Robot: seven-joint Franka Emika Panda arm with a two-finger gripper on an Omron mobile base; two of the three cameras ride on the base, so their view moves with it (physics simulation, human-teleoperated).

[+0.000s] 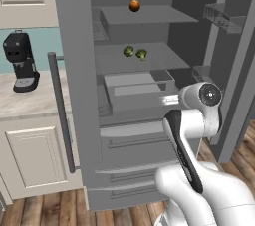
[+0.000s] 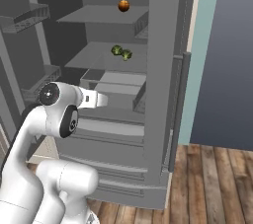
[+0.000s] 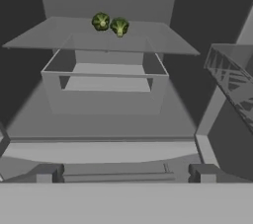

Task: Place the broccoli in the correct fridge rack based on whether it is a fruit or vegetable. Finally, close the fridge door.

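Observation:
Two broccoli florets (image 1: 128, 51) (image 1: 142, 54) lie side by side on the middle fridge rack (image 1: 162, 59), and they show again as broccoli (image 2: 116, 50) and broccoli (image 3: 101, 21). A round orange fruit (image 1: 134, 5) sits on the upper rack (image 1: 167, 16). My gripper (image 3: 125, 173) is open and holds nothing. It hangs in front of the open fridge, below and well short of the broccoli, level with the grey drawer (image 3: 105, 87). My white hand (image 2: 94, 99) points into the fridge.
Both fridge doors stand open: one door (image 1: 74, 70) with a long handle (image 1: 60, 113), the other with wire-look bins (image 1: 224, 18). A black coffee machine (image 1: 21, 60) stands on the counter (image 1: 30, 104) beside the fridge. Wooden floor lies below.

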